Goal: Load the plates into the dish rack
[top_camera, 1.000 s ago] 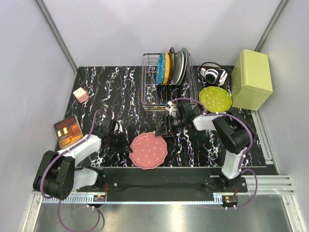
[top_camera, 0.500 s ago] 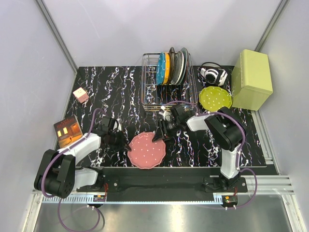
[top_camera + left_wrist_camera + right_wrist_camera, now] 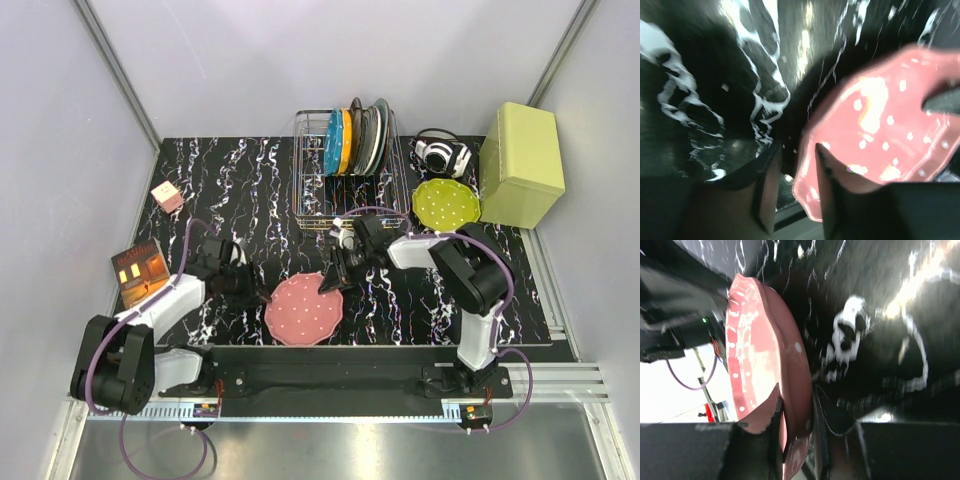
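The pink plate (image 3: 303,310) is near the table's front edge, between both grippers. My right gripper (image 3: 329,284) is shut on its far right rim, one finger on the dotted face and one under it (image 3: 796,390). My left gripper (image 3: 262,293) straddles the plate's left rim with a gap showing, so it is open (image 3: 796,147). The plate fills the right part of the left wrist view (image 3: 880,125) and stands edge-on in the right wrist view (image 3: 755,340). The blue plate (image 3: 333,141) and orange plate (image 3: 346,140) stand in the dish rack (image 3: 318,205). The yellow-green plate (image 3: 446,203) lies flat to the right of the rack.
Grey and dark plates (image 3: 372,135) stand in the rack beside the orange one. A yellow-green box (image 3: 520,165) and headphones (image 3: 443,153) sit at the back right. A small pink cube (image 3: 167,196) and a book (image 3: 140,272) lie at the left.
My right gripper has come down and left onto the pink plate's rim and closed on it. The plate has shifted slightly left. The left arm has barely moved.
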Available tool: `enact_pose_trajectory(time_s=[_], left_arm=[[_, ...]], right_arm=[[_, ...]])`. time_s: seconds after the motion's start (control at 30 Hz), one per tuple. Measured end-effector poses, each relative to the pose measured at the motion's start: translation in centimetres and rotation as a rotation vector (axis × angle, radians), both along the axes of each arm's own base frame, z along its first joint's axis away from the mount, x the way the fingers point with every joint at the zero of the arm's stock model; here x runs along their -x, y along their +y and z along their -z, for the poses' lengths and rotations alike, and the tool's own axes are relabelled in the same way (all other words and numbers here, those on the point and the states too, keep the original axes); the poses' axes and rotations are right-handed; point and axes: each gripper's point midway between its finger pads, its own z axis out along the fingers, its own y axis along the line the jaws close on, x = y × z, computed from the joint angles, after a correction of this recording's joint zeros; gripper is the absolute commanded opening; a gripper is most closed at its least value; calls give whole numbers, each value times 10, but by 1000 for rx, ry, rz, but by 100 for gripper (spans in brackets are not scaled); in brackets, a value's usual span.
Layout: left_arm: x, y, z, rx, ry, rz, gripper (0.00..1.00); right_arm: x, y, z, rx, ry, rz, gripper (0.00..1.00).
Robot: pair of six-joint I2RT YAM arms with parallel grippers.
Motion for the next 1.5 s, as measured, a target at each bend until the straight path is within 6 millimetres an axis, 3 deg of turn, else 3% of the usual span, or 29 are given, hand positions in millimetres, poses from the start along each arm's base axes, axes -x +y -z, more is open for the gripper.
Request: enact_pose_trajectory(time_s=[0.17,0.27,0.4,0.5,0.63,0.77,0.9,1.2,1.4,1.5], left_arm=[[-36,29,-25,-112,-138,-68,54],[-72,59,-57,-214,-275,-134,55],[-110,103,-114,-362,-477,-227,55],[-118,120,-144,-433,-584,-250,56],[-113,124,-157,-457,-633,-249,56],[-103,124,-153,-448,-637,-246,56],[-96,125,-147,-432,-623,-256,56],[-91,122,-136,-369,-596,-277,57],[-85,119,-119,-331,-549,-295,57],[-83,118,-115,-316,-540,-299,57]], right_arm=[[-1,-20,-25,106,-75,-37,0],[-17,-24,-67,138,-205,-71,0],[-55,-9,-157,85,-430,-83,0],[-79,-1,-224,49,-580,-48,0],[-120,5,-310,30,-790,71,0],[-170,3,-369,58,-971,240,0],[-221,0,-386,137,-1077,394,0],[-280,-19,-337,413,-1167,487,0],[-330,-30,-341,635,-1387,649,0],[-344,-26,-336,726,-1466,703,0]])
